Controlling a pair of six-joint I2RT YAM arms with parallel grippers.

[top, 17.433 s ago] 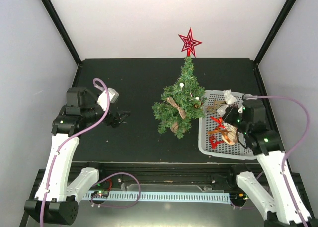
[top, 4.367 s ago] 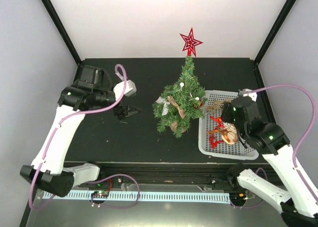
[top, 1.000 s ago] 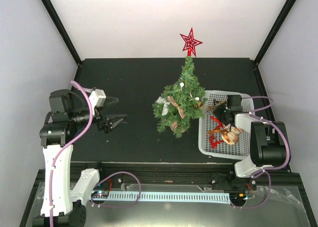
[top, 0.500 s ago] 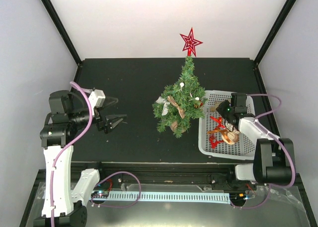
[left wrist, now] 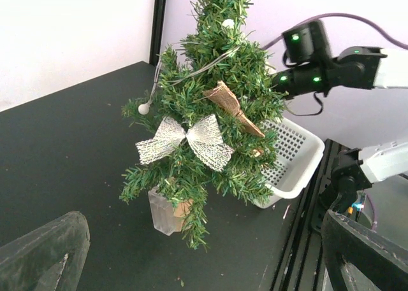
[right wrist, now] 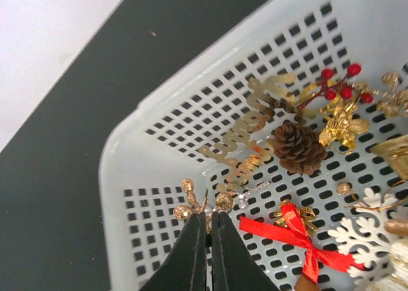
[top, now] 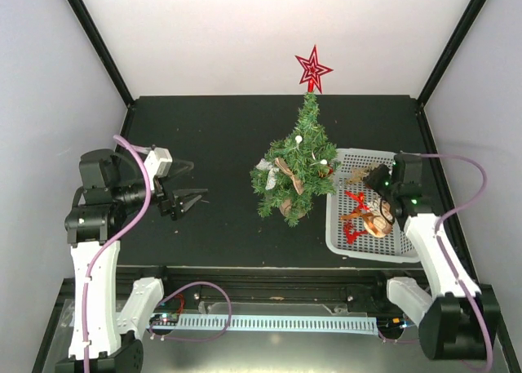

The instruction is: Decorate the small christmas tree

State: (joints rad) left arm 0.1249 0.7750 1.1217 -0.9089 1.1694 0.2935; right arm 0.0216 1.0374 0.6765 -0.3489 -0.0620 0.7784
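- Right claw (right wrist: 208, 218) reaches down into a white basket (right wrist: 127, 152), clenched, its tips pinching the thin stem of a gold bead sprig (right wrist: 222, 202) at the basket's far left corner.
- Left claw (top: 189, 183) hangs above the left side of the black desk (top: 212, 136), released, with its fingers spread wide and nothing between them. It points toward the tree.
- Tree (top: 292, 173) stands upright near the middle of the desk, just left of the basket, well apart from the left claw.
- Red star (top: 311, 68) tops the tree.
- Silver mesh bow (left wrist: 186, 138) sits on the tree's lower branches, with a tan ribbon (left wrist: 229, 103) above it.
- More trimmings lie loose in the basket: a pine cone (right wrist: 298, 148), a gold script word (right wrist: 255, 122), red berries (right wrist: 338, 81), a red bow (right wrist: 296, 230) and a white snowflake (right wrist: 357, 237).
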